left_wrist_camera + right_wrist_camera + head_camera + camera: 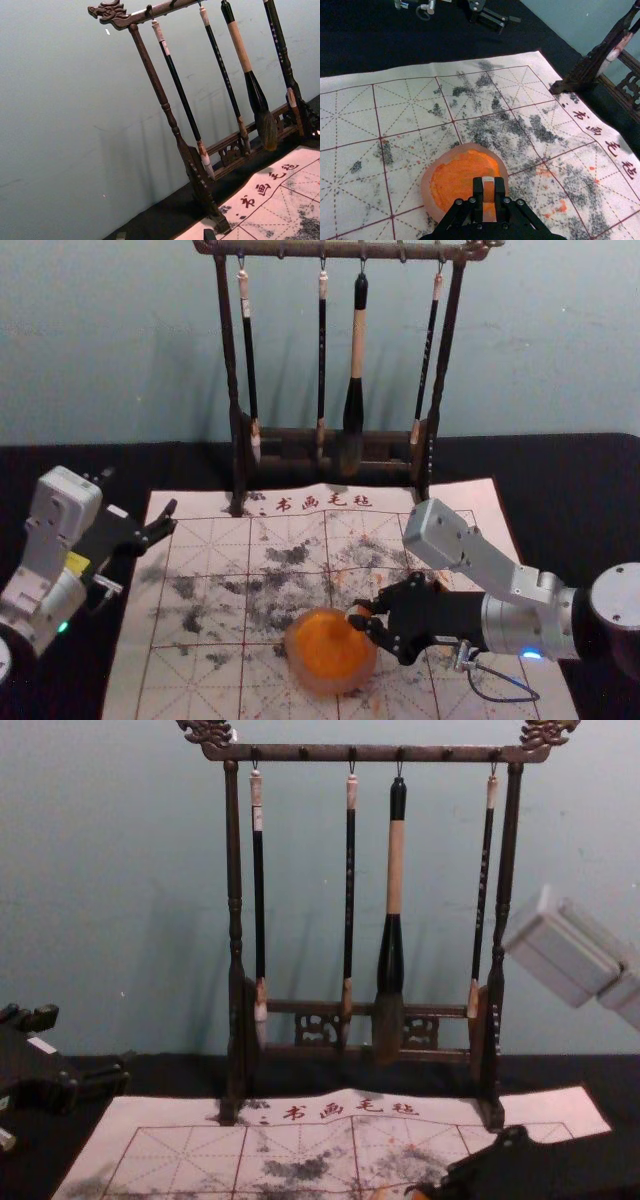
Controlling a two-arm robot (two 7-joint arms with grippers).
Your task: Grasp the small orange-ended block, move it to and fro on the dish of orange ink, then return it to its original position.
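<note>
My right gripper (357,615) is over the far right part of the dish, reaching in from the right, its fingers closed on the block (488,191). From the head I see black fingertips by the rim and little of the block itself; my right wrist view looks along them and gives me its pale top edge and orange side, squeezed between the two. I cannot tell from here whether its lower end touches the ink.

The chest view, lower down, gives me the right gripper side-on at the lower right, with a scrap of orange past its tip, while the head view takes in the whole round dish (325,686). That dish is pale and translucent, sitting on the mat (132,670) nearer to me than the brush rack (232,390). In it the orange ink (330,640) spreads over most of the floor, uneven and streaky, inside a paler rim. The mat has a red grid, black smudges and a few orange spots.

My left gripper (140,492) is parked at the left, near the mat's far left part, fingers apart. Its own wrist view turns to the rack, showing me a carved dragon-head end and four hanging brushes (245,55).
</note>
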